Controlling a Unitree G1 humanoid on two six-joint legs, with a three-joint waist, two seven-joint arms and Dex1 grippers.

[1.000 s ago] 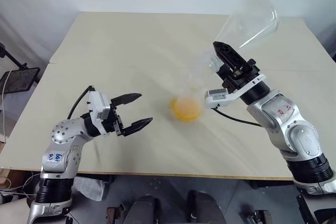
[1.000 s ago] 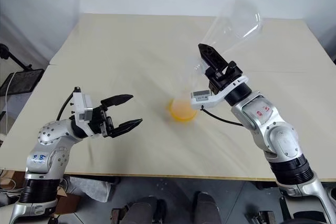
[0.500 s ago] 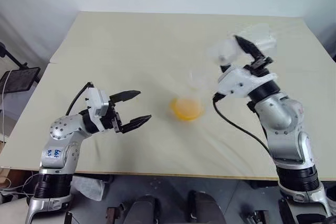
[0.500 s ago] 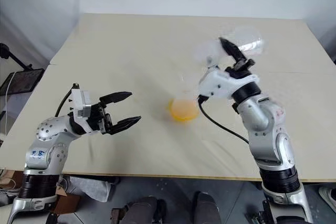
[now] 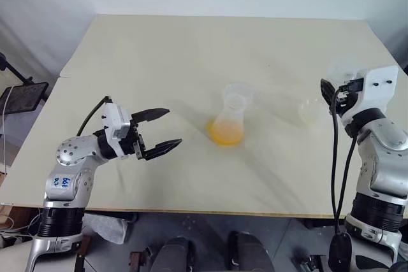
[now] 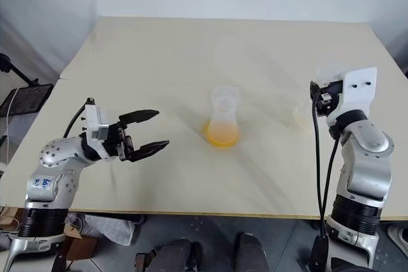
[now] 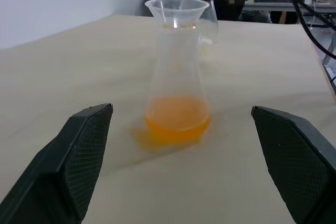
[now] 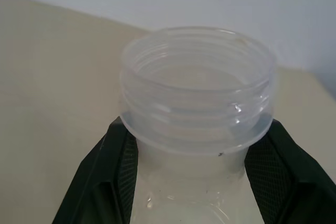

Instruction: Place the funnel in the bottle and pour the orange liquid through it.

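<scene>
The orange liquid already lies in the bottle under the funnel, in front of the spread left pincer. The right pincer pinches the empty flask; I think only putting it down is left.

Both eye views look down and forward over the table from the head, sharing nearly the same scene. The left wrist view looks low and level across it at the bottle; the right wrist view sits tight against a clear flask's neck.

Clear wide-necked flask clamped between right fingers. Beige table below it. Black tray beyond table edge, outward of left fingers.
</scene>
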